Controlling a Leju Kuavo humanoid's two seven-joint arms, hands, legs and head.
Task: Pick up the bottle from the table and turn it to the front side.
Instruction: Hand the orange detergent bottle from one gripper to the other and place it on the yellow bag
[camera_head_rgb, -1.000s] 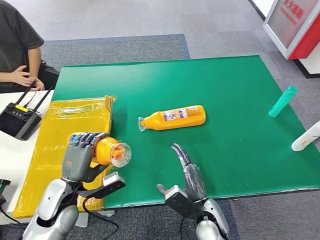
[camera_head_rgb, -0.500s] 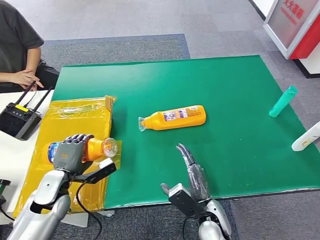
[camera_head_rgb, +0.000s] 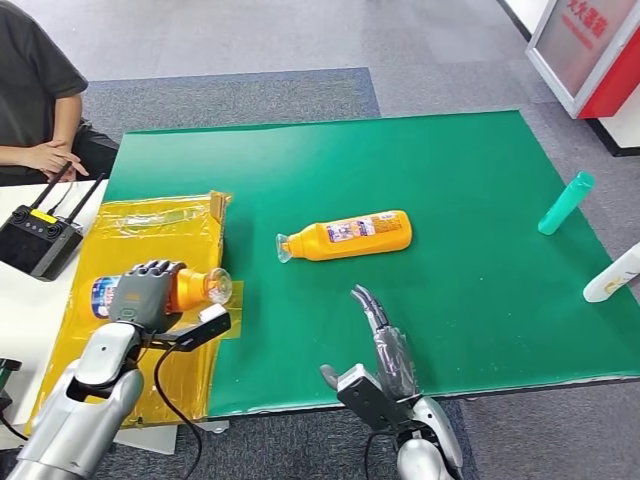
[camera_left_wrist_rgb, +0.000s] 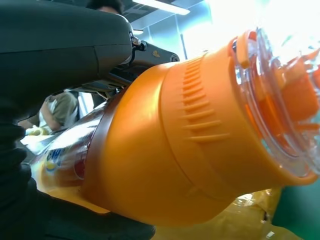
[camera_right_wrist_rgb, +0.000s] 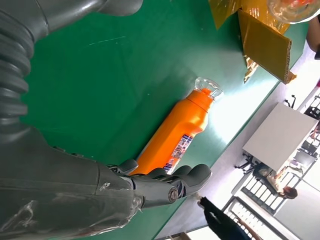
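Since 1 s ago: left hand (camera_head_rgb: 145, 293) w/ its orange bottle (camera_head_rgb: 192, 289) has dropped and swung toward 9 o'clock, from above the table edge to low over the yellow wrapped box (camera_head_rgb: 162, 235). Bottle cap (camera_head_rgb: 220, 288), which faced the camera, now points to 3 o'clock; blue label end pokes out at 9 o'clock of the fingers. Right hand (camera_head_rgb: 381, 345) barely shifted.

Left hand: fingers wrapped round the bottle's mid-body, firm hold. Left wrist view confirms: orange shoulder and clear cap (camera_left_wrist_rgb: 279, 95) right in front of the cam, dark fingers (camera_left_wrist_rgb: 22, 165) clamped on the body. Bottle roughly horizontal; can't tell if it touches the box wrap.

Right hand: fingers spread, holding nothing, hovering at the near edge of the green table (camera_head_rgb: 468, 170), approx 6 o'clock of the 2nd orange bottle (camera_head_rgb: 347, 236). That one lies flat at table centre, cap to 9 o'clock, label up. Right wrist view: same bottle (camera_right_wrist_rgb: 173, 132) beyond the fingertips (camera_right_wrist_rgb: 188, 176), apart.

Also on the table: teal tube (camera_head_rgb: 565, 203) and white bottle (camera_head_rgb: 611, 274) at 3 o'clock edge. Person seated at 10 o'clock w/ a remote controller (camera_head_rgb: 39, 239).

Progress (judgement): held bottle is picked and being laid down, looks near done. Centre bottle is untouched; pick + turn remain if it's next.
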